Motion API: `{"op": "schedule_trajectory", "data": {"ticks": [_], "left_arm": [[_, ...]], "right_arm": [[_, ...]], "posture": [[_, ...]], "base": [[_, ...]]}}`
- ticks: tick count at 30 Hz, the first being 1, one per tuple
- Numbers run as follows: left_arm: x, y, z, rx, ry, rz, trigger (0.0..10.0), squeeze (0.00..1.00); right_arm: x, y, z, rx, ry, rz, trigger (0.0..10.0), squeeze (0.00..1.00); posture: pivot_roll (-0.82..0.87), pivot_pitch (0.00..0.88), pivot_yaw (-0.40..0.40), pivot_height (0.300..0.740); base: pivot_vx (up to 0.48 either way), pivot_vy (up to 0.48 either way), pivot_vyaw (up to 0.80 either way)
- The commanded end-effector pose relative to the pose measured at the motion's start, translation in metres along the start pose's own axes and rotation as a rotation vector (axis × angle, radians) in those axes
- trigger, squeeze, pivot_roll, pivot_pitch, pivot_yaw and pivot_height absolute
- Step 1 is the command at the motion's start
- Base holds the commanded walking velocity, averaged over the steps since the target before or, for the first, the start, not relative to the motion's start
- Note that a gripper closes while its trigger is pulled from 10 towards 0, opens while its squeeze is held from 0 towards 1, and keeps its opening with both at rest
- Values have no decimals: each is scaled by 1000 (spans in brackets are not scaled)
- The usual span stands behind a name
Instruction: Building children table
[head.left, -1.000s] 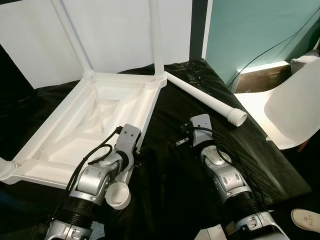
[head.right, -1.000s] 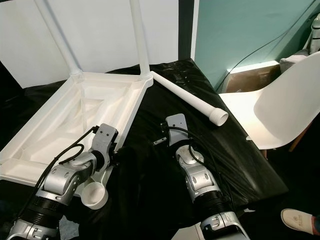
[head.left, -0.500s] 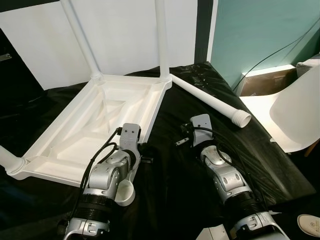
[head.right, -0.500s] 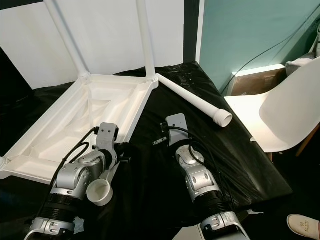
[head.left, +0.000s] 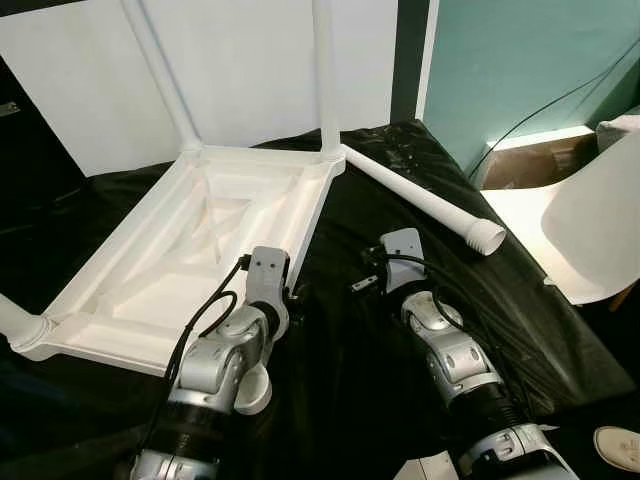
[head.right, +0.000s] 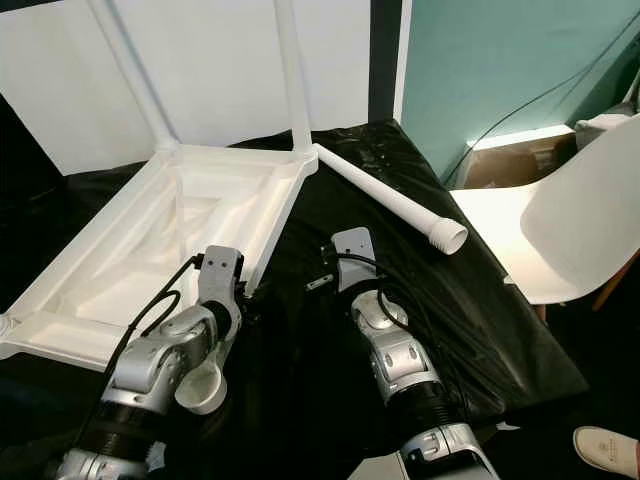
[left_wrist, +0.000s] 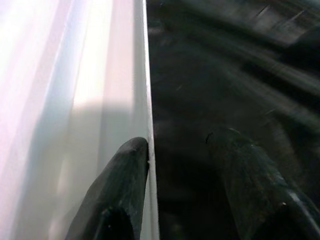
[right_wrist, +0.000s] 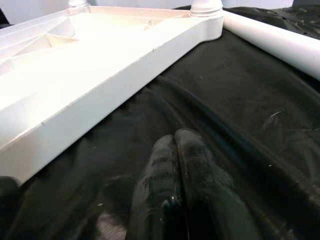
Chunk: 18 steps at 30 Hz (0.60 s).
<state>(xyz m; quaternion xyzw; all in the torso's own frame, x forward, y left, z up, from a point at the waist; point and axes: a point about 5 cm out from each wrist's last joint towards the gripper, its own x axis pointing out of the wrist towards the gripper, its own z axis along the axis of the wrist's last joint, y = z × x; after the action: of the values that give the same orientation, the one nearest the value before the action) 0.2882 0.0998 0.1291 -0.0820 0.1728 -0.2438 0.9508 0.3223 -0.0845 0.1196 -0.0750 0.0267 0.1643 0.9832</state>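
Clearly the next move turns on the loose leg (head.left: 420, 196), a long white tube lying on the black cloth (head.left: 350, 350) that covers the worktop. Its long axis runs diagonally: the plain end touches or nearly touches the far right corner of the upturned table top (head.left: 190, 250), and the ribbed, open end points out toward the white chair (head.left: 590, 230) on the robot's right. The table top lies underside up on the left half of the cloth, with two legs (head.left: 322, 70) standing at its far corners and a third just visible at the near left corner. From the right end effector (right_wrist: 172, 150), whose two black fingers are pressed together and rest low over the cloth, the loose leg lies ahead and somewhat to the right, near but apart. The left end effector (left_wrist: 177, 145) has its fingers spread apart, one finger against the right side rim of the table top and the other over bare cloth, holding nothing. By my reading the right arm is the nearer one to the loose leg, while the left is better placed to steady the table top. A small white cup-shaped piece (head.left: 250, 385) sits under the left forearm; whether it is attached to anything I cannot tell.
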Motion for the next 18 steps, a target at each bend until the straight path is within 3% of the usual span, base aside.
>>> {"op": "schedule_trajectory", "data": {"ticks": [1, 10, 12, 18], "left_arm": [[-8, -33, 13, 12, -54, -464, 10000, 0], [-21, -26, 28, 57, -100, -533, 10000, 0], [-21, -13, 29, 128, -80, -474, 10000, 0], [-22, 9, 23, 227, -3, -392, 10000, 0]], "right_arm": [[1, 3, 0, 3, 1, 6, 10000, 0], [1, 3, -1, 2, 4, 6, 10000, 0], [1, 3, -1, 4, 4, 6, 10000, 0], [2, 5, -1, 5, 2, 10, 10000, 0]], "posture": [[-10, 0, 77, 740], [-11, 0, 78, 740], [-7, 0, 79, 740], [-6, 0, 79, 740]], "base": [[0, 0, 0], [0, 0, 0], [0, 0, 0], [0, 0, 0]]}}
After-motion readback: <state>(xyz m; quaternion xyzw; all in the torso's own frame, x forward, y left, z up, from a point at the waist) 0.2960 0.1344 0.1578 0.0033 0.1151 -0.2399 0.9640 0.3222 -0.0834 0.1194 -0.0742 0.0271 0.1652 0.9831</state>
